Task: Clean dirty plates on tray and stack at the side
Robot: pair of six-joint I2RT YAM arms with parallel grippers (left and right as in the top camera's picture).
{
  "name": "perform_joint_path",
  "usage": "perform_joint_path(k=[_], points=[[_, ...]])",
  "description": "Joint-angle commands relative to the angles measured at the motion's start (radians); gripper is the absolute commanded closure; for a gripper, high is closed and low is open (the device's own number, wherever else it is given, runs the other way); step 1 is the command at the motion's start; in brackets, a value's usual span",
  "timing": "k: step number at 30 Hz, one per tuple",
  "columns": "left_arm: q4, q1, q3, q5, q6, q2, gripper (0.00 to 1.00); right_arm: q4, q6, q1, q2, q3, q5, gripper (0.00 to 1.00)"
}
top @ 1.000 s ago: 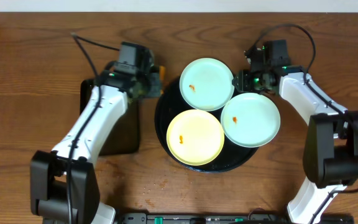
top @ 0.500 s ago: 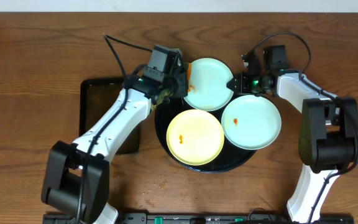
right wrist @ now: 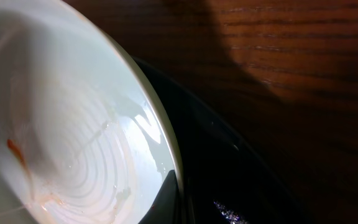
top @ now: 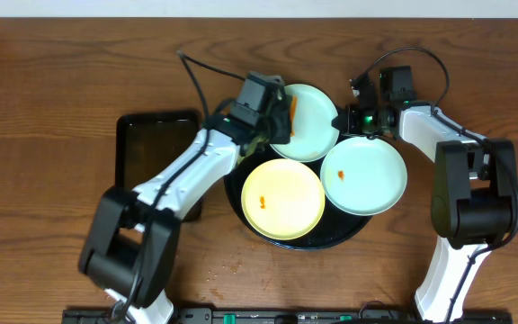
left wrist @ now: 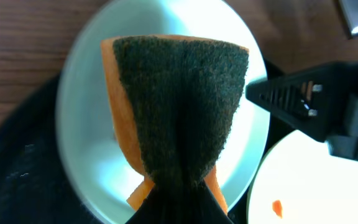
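Left gripper (top: 277, 117), upper centre, clamps a sponge (left wrist: 179, 106) on edge over the top blue plate (top: 315, 135); right gripper (top: 341, 119) pinches that plate's right rim.

Looking down from the left wrist, a sponge (left wrist: 179, 106) fills the middle. It is orange foam with a dark green scouring face turned to the camera. It fans wide at the top and narrows at the bottom, where the left hand (left wrist: 174, 208) has it pinched tight between dark fingers. Under it lies a pale blue plate (left wrist: 82, 124), though I cannot tell whether the sponge touches it. The plate sits on the glossy black tray (left wrist: 17, 180), which shows at lower left, with brown wooden table (left wrist: 23, 31) beyond. The black right hand (left wrist: 260, 94) juts in from the right, its pointed tip at that plate's right rim. In the lower right corner is a second plate (left wrist: 309, 180) bearing a small orange stain (left wrist: 277, 205).
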Motion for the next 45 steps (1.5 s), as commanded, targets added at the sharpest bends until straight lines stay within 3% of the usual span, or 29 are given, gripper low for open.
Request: perform_joint_path(k=[1,8,18,27,35,40,42,45], points=[[0.057,-0.031,0.013,0.013,-0.033,0.061,0.93,-0.01,0.003,0.005,0.012,0.001,-0.011,0.99],[0.072,-0.05,0.013,-0.008,-0.027,0.145,0.93,-0.027,0.003,0.005,0.012,0.001,-0.011,0.99],[0.034,-0.049,0.015,-0.476,0.059,0.181,0.93,-0.053,0.003,0.005,0.012,0.001,-0.011,0.99],[-0.043,-0.054,0.08,-0.695,0.138,0.18,0.92,-0.084,0.003,0.005,0.012,0.001,0.005,0.99],[-0.19,-0.059,0.201,-0.715,0.126,0.172,0.93,-0.091,0.003,0.005,0.01,0.001,0.023,0.99],[-0.275,-0.051,0.206,-0.704,0.058,0.108,0.93,-0.091,0.003,0.003,-0.011,0.001,0.023,0.99],[-0.314,-0.041,0.206,-0.666,0.034,0.076,0.93,-0.09,0.002,0.003,-0.02,0.001,0.023,0.99],[-0.338,-0.013,0.206,-0.473,0.029,0.018,0.92,-0.093,0.002,0.003,-0.032,0.001,0.024,0.99]])
